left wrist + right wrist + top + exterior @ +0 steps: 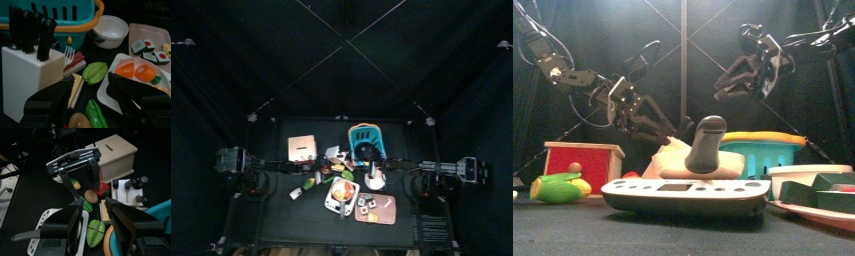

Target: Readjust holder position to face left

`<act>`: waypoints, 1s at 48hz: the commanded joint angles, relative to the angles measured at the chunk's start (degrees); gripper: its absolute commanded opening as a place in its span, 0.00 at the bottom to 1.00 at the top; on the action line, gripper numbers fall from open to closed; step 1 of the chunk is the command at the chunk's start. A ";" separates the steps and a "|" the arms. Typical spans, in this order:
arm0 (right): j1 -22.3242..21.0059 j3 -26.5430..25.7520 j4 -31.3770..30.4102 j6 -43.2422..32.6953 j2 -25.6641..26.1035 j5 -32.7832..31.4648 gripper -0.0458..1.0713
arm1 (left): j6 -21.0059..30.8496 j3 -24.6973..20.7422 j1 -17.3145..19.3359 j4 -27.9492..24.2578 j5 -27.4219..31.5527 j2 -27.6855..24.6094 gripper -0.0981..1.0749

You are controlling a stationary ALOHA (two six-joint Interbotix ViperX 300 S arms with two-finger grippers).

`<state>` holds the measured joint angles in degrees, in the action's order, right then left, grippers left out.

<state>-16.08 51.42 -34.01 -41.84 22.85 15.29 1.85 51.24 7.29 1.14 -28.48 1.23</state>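
Observation:
The holder is a tan wooden box with a red front, standing at the table's back left, left of the teal basket. In the front view the holder is at the left. The right wrist view shows the holder with a slot in its top, beyond the left arm. My left gripper is open and hangs low over a white knife block and green toy food, holding nothing. My right gripper is open too, raised over the table's middle, with nothing in it.
A white bowl, a white plate with orange pieces and a pink tray of sushi lie near the left gripper. A white toy stove with a pan on it stands at the front, and a green and yellow toy lies at the front left.

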 commanded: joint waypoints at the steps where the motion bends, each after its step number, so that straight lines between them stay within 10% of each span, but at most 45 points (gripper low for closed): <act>1: -0.53 -0.26 -0.26 -0.09 1.76 0.53 0.75 | 0.09 -2.55 -0.09 1.67 1.67 -1.14 0.85; 23: -0.53 1.05 -0.53 -0.09 2.20 0.53 0.75 | 0.00 -3.87 4.48 12.39 6.77 -2.02 0.59; 48: -0.53 1.14 -0.53 -0.09 2.20 0.53 0.75 | 0.09 -3.69 11.95 13.45 8.00 -1.76 0.58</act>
<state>-16.35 53.09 -34.54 -41.92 23.82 15.38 1.67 48.16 18.02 14.41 -20.65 -1.23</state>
